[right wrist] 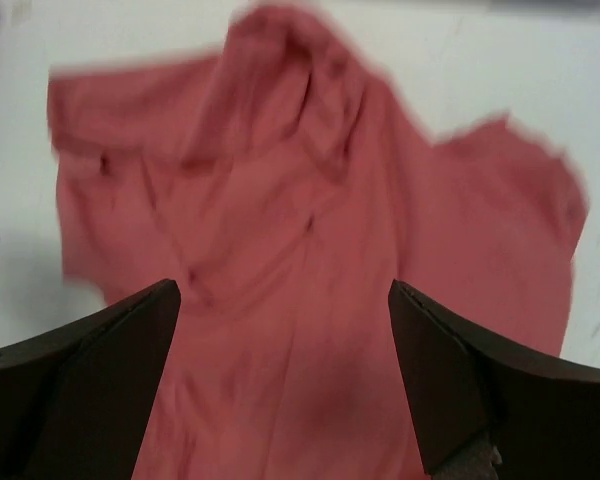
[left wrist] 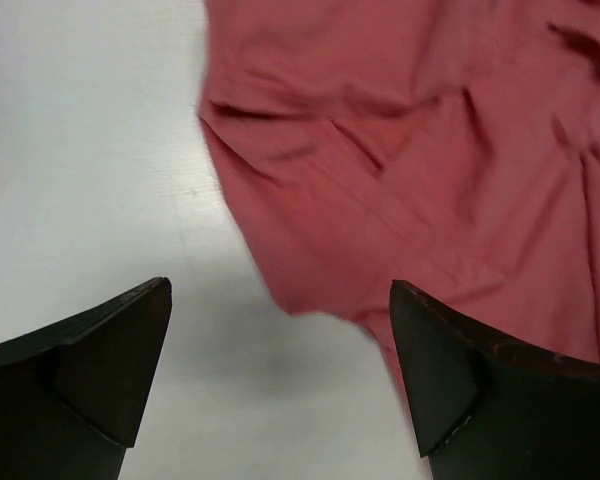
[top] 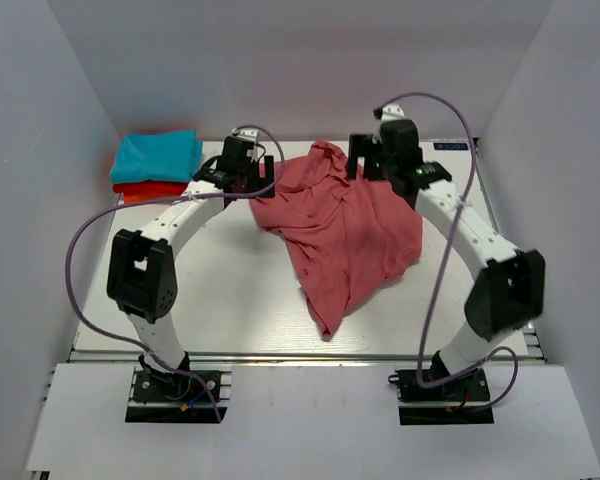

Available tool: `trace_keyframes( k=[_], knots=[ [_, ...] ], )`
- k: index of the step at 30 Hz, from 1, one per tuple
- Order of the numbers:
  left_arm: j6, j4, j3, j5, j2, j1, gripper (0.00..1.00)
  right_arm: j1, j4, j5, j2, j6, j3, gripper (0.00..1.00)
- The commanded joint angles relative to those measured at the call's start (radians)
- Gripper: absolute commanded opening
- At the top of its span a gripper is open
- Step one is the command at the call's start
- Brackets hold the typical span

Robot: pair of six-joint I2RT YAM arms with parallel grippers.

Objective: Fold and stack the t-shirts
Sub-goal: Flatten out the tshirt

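The salmon-pink t-shirt [top: 345,230] lies crumpled and unfolded in the middle of the table. It also shows in the left wrist view [left wrist: 410,160] and the right wrist view [right wrist: 310,250]. The turquoise t-shirt [top: 157,155] sits folded on top of the folded orange-red t-shirt [top: 145,189] at the back left. My left gripper [top: 255,172] is open and empty at the pink shirt's left edge, over bare table [left wrist: 280,330]. My right gripper [top: 370,160] is open and empty above the shirt's back right part [right wrist: 280,330].
White walls close in the table [top: 230,290] on the left, back and right. The table's metal front rail [top: 300,355] runs just ahead of the two arm bases. Purple cables loop off both arms.
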Motion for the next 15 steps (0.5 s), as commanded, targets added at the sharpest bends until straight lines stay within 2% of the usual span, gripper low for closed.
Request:
trace_keyframes(
  k=[1,2,3,7,9,12,15],
  knots=[
    [0.021,0.091,-0.181,0.157,-0.098,-0.018,1.0,0.015,-0.038,-0.155,-0.13,0.105,-0.263,0.9],
    [0.035,0.111,-0.251,0.166,-0.13,-0.018,1.0,0.022,-0.03,-0.164,-0.158,0.11,-0.351,0.9],
    [0.046,0.12,-0.273,0.166,-0.13,-0.018,1.0,0.027,-0.02,-0.24,-0.231,0.11,-0.423,0.9],
    [0.058,0.111,-0.311,0.166,-0.107,-0.027,1.0,0.067,-0.013,-0.365,-0.339,0.079,-0.589,0.9],
    [0.087,0.111,-0.311,0.155,-0.076,-0.027,1.0,0.096,-0.009,-0.411,-0.388,0.067,-0.631,0.9],
    [0.11,0.178,-0.334,0.167,-0.049,-0.027,0.94,0.137,-0.026,-0.443,-0.452,0.064,-0.7,0.9],
    [0.11,0.178,-0.298,0.154,0.011,-0.027,0.92,0.182,-0.038,-0.483,-0.497,0.071,-0.767,0.9]
  ],
)
